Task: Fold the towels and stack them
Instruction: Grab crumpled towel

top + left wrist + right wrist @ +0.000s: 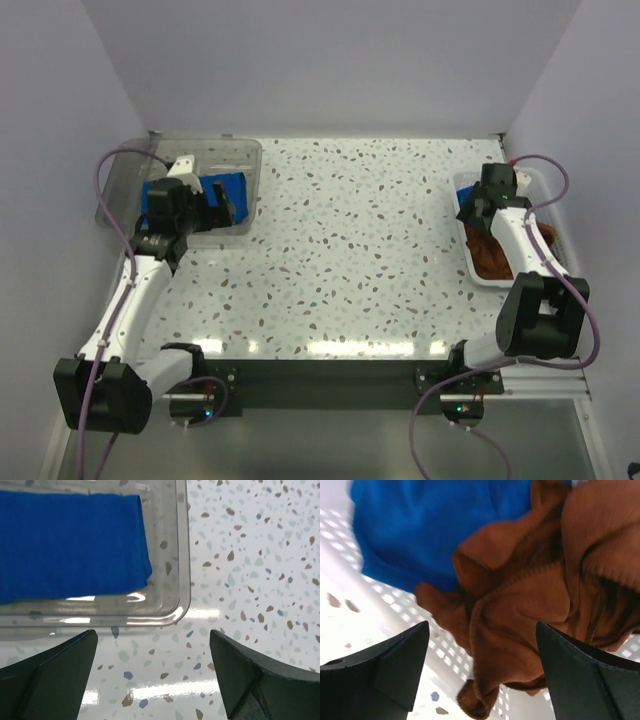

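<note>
On the speckled table [350, 260], far left: clear tray [182, 555] holding 1 folded blue towel [65, 540], lying flat near the tray's corner. Far right: white mesh basket [350, 580], crumpled rust-brown towels [530, 605] lying partly over a second blue towel [435, 530]. Left gripper [152, 635] at the tray's rim, jaws spread wide, nothing between. Right gripper [482, 630] above the brown heap, jaws wide, empty.

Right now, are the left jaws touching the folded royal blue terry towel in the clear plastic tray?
Apart. Left wrist view: the open left jaws hang outside the clear plastic tray, the blue towel inside it.
</note>
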Robot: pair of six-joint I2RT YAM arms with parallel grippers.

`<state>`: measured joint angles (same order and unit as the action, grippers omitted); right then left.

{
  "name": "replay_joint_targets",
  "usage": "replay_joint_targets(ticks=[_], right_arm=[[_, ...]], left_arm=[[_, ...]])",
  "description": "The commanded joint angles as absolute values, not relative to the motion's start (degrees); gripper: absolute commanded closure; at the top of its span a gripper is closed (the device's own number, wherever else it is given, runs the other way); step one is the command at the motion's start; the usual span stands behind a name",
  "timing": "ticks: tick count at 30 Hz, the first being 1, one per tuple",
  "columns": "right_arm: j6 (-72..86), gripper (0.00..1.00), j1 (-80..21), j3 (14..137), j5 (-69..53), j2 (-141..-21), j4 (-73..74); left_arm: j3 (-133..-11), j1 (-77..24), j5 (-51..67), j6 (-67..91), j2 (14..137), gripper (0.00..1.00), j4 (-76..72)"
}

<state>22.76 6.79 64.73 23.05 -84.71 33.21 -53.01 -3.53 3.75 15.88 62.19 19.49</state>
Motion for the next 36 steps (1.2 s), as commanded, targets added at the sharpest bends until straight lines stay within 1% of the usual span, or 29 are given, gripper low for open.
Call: replay_joint_targets(ticks=[1, 3, 4, 6, 7, 9, 11, 16, 19, 22, 23, 25, 26, 29, 32, 34, 36], right_arm=[[27.4, 0.11, 7.2, 60.7, 23.1, -82.6, 33.8], [28.7, 0.14, 7.6, 58.6, 21.8, -83.3, 32.8], [29.3, 0.18, 7.7, 58.0, 20.5, -83.4, 32.5], [30.1, 0.33, 7.9, 57.1, 20.4, -82.9, 32.3], [30.2, 0.59, 7.8, 57.0, 21.0, -82.3, 32.5], [29.7, 0.82, 7.9, 58.5, 21.5, -79.7, 33.7], [28.8, 1.0, 7.8, 61.9, 22.8, -77.9, 34.7], [26.8, 1.0, 7.6, 68.1, 21.1, -73.0, 36.5], [24.2, 1.0, 6.1, 73.3, 19.6, -72.3, 36.7], [19.4, 1.0, 1.2, 81.8, 18.2, -74.1, 37.2], [16.4, 1.0, -2.9, 87.1, 17.8, -76.2, 37.4], [13.7, 1.0, -6.9, 93.0, 17.7, -79.1, 38.0], [11.4, 1.0, -10.2, 99.0, 16.6, -82.1, 37.9], [8.9, 1.0, -15.4, 108.8, 12.1, -86.0, 36.5], [7.3, 1.0, -20.1, 113.4, 8.2, -88.9, 32.1], [7.1, 1.0, -21.5, 114.4, 5.5, -90.0, 30.9], [8.4, 0.94, -23.1, 111.1, 2.1, -89.0, 29.9]], left_arm=[[-47.5, -3.9, 4.8, 14.0, 61.5, 0.0, 16.4], [-46.1, -4.0, 6.8, 13.6, 61.3, 0.0, 16.0], [-46.2, -4.0, 7.2, 13.4, 61.2, 0.0, 15.6], [-46.5, -4.2, 6.7, 12.8, 61.1, 0.0, 15.5], [-46.7, -4.2, 6.3, 12.7, 61.0, 0.0, 15.7], [-46.7, -4.2, 5.7, 12.7, 60.5, 0.0, 15.8], [-47.1, -4.2, 5.0, 12.8, 60.1, 0.0, 16.4], [-47.6, -4.2, 4.6, 13.1, 59.6, 0.01, 17.1], [-47.0, -4.2, 5.4, 13.2, 59.2, 0.0, 16.4], [-46.8, -4.2, 6.4, 13.5, 59.2, 0.0, 15.7], [-46.7, -4.2, 6.9, 13.5, 59.2, 0.0, 15.6], [-46.5, -4.1, 7.3, 14.1, 59.2, 0.0, 15.2], [-46.5, -4.2, 7.4, 14.1, 59.2, 0.0, 15.4], [-47.2, -4.2, 7.5, 14.4, 58.4, 0.0, 16.2], [-48.0, -4.2, 8.3, 15.8, 57.0, 0.02, 16.9], [-48.3, -4.2, 9.6, 17.1, 56.2, 0.04, 17.6], [-48.7, -4.2, 11.3, 18.2, 55.6, 0.05, 18.1]])
